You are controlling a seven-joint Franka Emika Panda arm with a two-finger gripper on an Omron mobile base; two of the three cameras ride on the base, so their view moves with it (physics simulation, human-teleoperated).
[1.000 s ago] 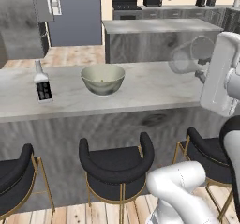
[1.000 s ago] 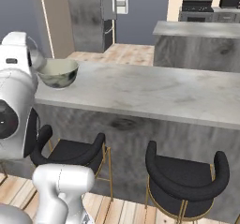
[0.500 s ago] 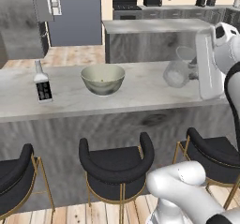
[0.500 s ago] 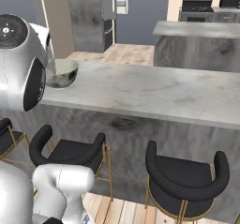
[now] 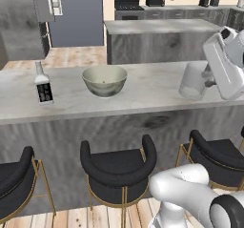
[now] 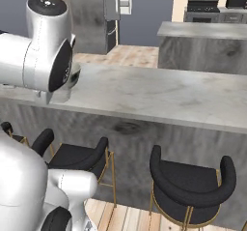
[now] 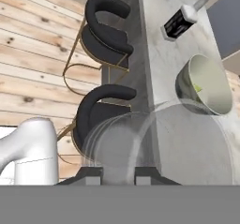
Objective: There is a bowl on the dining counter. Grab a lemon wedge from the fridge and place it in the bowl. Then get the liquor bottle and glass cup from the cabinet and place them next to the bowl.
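Note:
In the left base view my gripper [image 5: 208, 77] is shut on the glass cup [image 5: 193, 81], a clear tumbler held low over the right part of the dining counter [image 5: 143, 96]; I cannot tell whether it touches the top. The pale bowl [image 5: 105, 80] stands left of the cup, and the liquor bottle [image 5: 44, 84] with its black label stands upright further left. The hand view has the glass cup [image 7: 161, 143] large between my fingertips [image 7: 89, 175], with the bowl [image 7: 206, 85] beyond it holding a yellow-green lemon wedge [image 7: 198, 88], and the liquor bottle [image 7: 183, 19] past that.
Black stools with gold legs [image 5: 118, 165] line the counter's near side. A shorter grey island [image 5: 157, 38] stands behind the counter, and the dark fridge [image 5: 28, 17] is at the back left. My white arm [image 6: 43, 46] covers the counter's left end in the right base view.
The arm has swung down and forward, bringing the glass cup from above the counter's right end down close to its top. The bowl and bottle have stayed put.

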